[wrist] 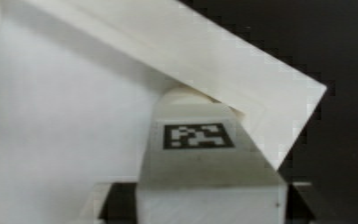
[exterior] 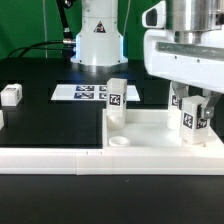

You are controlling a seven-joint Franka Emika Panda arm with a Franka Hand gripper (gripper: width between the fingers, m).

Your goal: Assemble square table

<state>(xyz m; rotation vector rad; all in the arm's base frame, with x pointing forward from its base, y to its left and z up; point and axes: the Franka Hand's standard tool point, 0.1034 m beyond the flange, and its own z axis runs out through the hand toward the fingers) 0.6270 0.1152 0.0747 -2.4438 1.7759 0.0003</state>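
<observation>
The table top (exterior: 160, 128) lies flat on the black table. Its near edge is against the long white rail (exterior: 60, 160). On the top's far corner, at the exterior view's left, a standing leg (exterior: 117, 93) is already upright. A round socket (exterior: 120, 142) in the near corner of that same side has nothing in it.

Over the top's corner at the exterior view's right is the held leg (exterior: 190, 118), also upright. The gripper (exterior: 190, 104) pinches it, with one finger on each side. In the wrist view its tag (wrist: 197, 136) shows above the two dark fingers (wrist: 119, 200), and the corner of the top is behind it.

I judge that the step in hand is to seat this leg in its corner socket. I cannot tell if its foot is already inside. To do it well, the leg should be vertical and centred on the hole, and the push should go straight down. Any turning needs a firm grip, so the leg does not slip. A sideways push could move the top away from the rail.

Beyond the top's far edge lies the marker board (exterior: 88, 92). A loose leg (exterior: 10, 95) is well apart from the top, at the exterior view's left.
</observation>
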